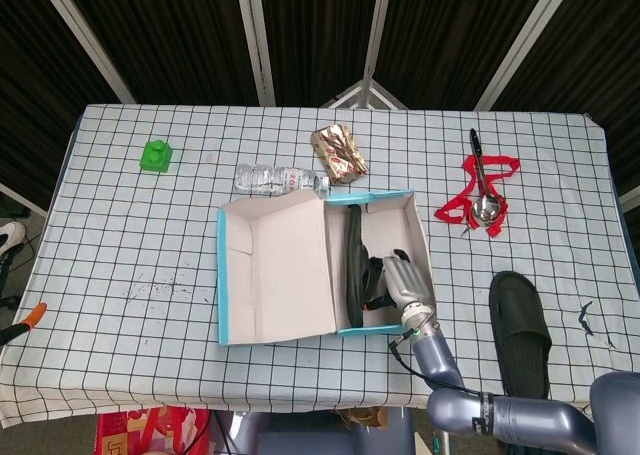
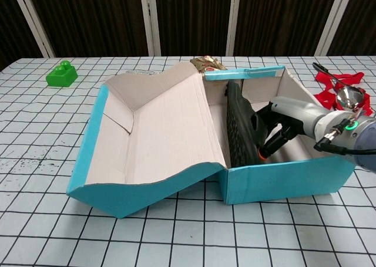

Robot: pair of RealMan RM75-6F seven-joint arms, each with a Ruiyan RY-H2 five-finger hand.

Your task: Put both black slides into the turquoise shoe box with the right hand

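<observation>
The turquoise shoe box lies open mid-table, its lid folded out to the left. One black slide stands on its edge inside, against the box's left wall. My right hand reaches into the box from the front, and its fingers hold that slide by the strap side. The other black slide lies flat on the table to the right of the box, near the front edge. My left hand shows only at the left edge of the head view.
Behind the box lie a water bottle and a gold foil packet. A green block sits at the back left. A red strap with a spoon lies at the back right.
</observation>
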